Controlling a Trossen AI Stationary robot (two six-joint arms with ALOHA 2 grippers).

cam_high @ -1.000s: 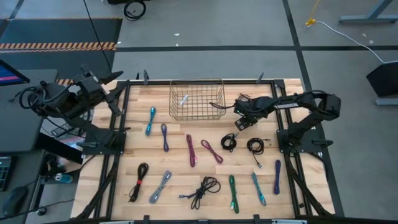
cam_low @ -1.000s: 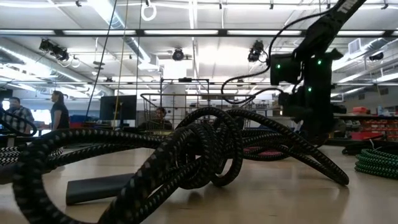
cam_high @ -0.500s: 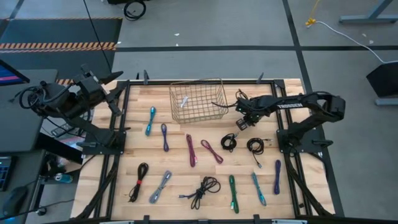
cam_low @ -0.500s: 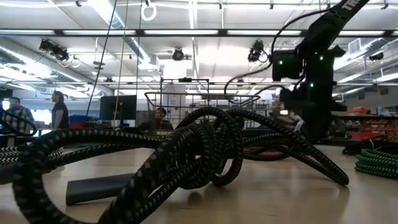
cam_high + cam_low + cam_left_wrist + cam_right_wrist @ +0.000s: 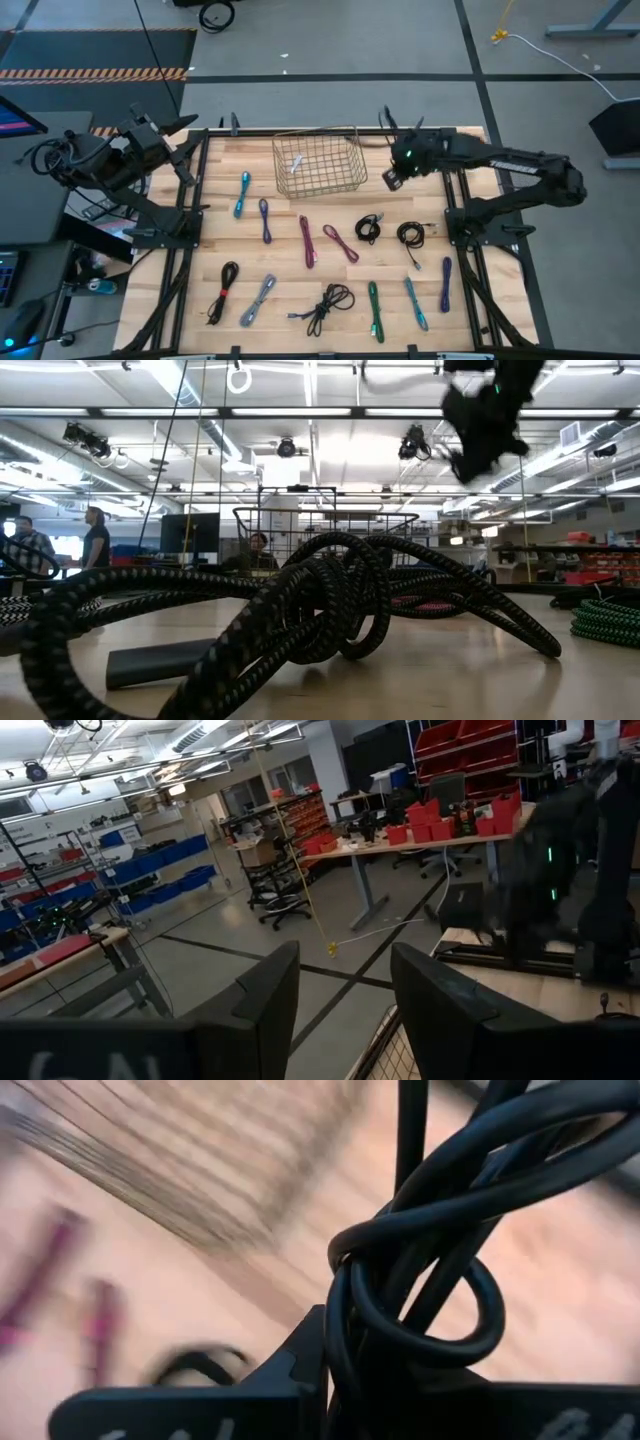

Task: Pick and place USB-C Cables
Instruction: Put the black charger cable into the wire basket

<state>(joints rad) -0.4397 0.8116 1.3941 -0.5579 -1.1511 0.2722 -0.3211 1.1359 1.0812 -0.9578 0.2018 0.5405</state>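
My right gripper [image 5: 393, 178] hangs above the table just right of the wire basket [image 5: 318, 160], shut on a black USB-C cable bundle [image 5: 420, 1260]. In the low view it is high up [image 5: 478, 430]. Several more cables lie flat on the wooden table: teal [image 5: 243, 193], purple [image 5: 265, 218], magenta [image 5: 307, 240], two black coils [image 5: 368, 228] [image 5: 408, 235], and a near row with green [image 5: 374, 310]. My left gripper [image 5: 345, 1010] waits open at the table's far left corner [image 5: 185, 130], pointing level, with nothing between its fingers. My right gripper pinches the black cable bundle between its two fingers, at the knotted part [image 5: 345, 1330] where several strands cross. The fingers slant down from above. The bundle is lifted clear of the table, and its loops [image 5: 470, 1310] stick out beyond the fingertips.
The wire basket stands at the table's far middle with a small white item [image 5: 296, 160] inside. In the low view a thick black braided cable [image 5: 320, 610] fills the foreground. People stand in the room behind the table [image 5: 95, 540].
My right gripper has risen from the table beside the basket and gone a little toward the far edge, tipping less steeply downward. It has taken the black cable bundle with it, so the bundle is now lifted clear of the table.
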